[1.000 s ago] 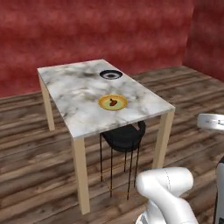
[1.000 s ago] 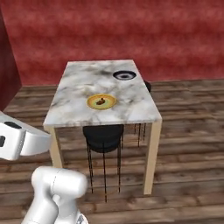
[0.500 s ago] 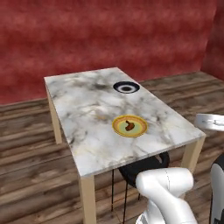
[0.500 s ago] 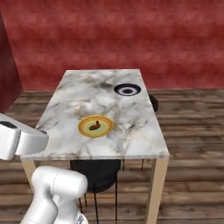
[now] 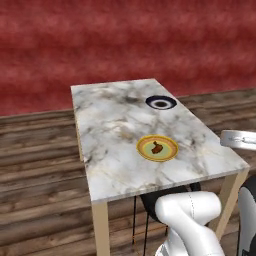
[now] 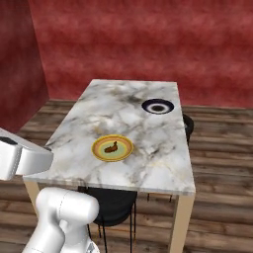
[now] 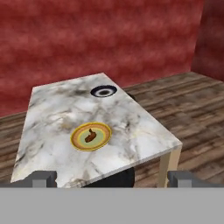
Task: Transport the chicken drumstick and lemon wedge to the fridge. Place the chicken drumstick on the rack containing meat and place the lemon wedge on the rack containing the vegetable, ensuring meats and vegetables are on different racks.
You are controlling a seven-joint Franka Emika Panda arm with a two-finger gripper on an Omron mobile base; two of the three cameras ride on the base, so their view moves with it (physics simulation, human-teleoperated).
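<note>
Hand view shows the end effector [image 7: 111,179] released, its tips spread wide and well short of the yellow plate [image 7: 90,136] on the marble tabletop [image 7: 52,118]. On that plate lies the chicken drumstick [image 7: 90,135]; beyond the plate, near the far edge, sits a dark bowl [image 7: 103,91], contents unclear. I would descend centred over the drumstick, jaws across its narrow side. Around: red walls, wooden floor, black chair under the tabletop

We see our arm [image 5: 192,220] as glossy white, built of rounded, bulbous shells with smooth seams. A flatter white link [image 6: 20,158] ends in a dark grey cap. Our gripper [image 7: 112,178] shows two small, square, dark grey fingertips [image 7: 43,178].
</note>
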